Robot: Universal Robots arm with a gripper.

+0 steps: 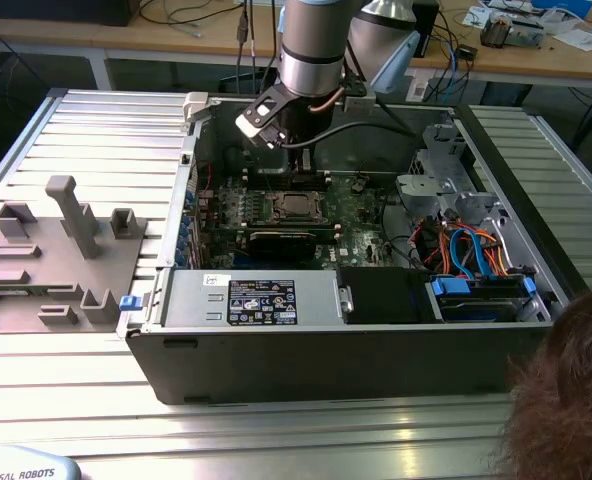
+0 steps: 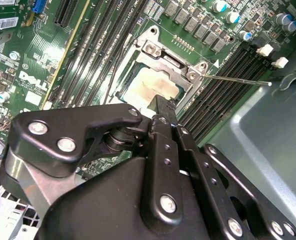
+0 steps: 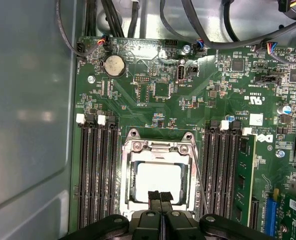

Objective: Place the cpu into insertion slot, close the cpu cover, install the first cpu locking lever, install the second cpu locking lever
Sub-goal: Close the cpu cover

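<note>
On the ribbed metal table (image 1: 76, 420) lies an open computer case (image 1: 326, 360), with a grey fixture (image 1: 36, 270) beside it on the exterior view's left and a person's hair (image 1: 566, 400) at the near corner on the exterior view's right. The arm (image 1: 321, 50) reaches down into the case from its far side, over the green board (image 3: 153, 90).

The gripper (image 3: 160, 196) sits low over the slot (image 3: 131, 186), between the banks of long black memory sockets. Its two black fingers (image 2: 160, 107) are pressed together with just a thin seam between them, and they grip nothing. Their tips lie over one edge of the socket window. I cannot tell whether they touch the metal below.

The cover (image 3: 158, 146) lies flat on the slot, its frame running around the window and its screwed end on the side away from the fingers. The cpu (image 3: 158, 179) sits inside the slot, and its pale silver top shows through the window in both wrist views.

A thin lever (image 2: 238, 80) runs out from the cover's corner. In the second wrist view it sticks out sideways over the memory sockets.
</note>
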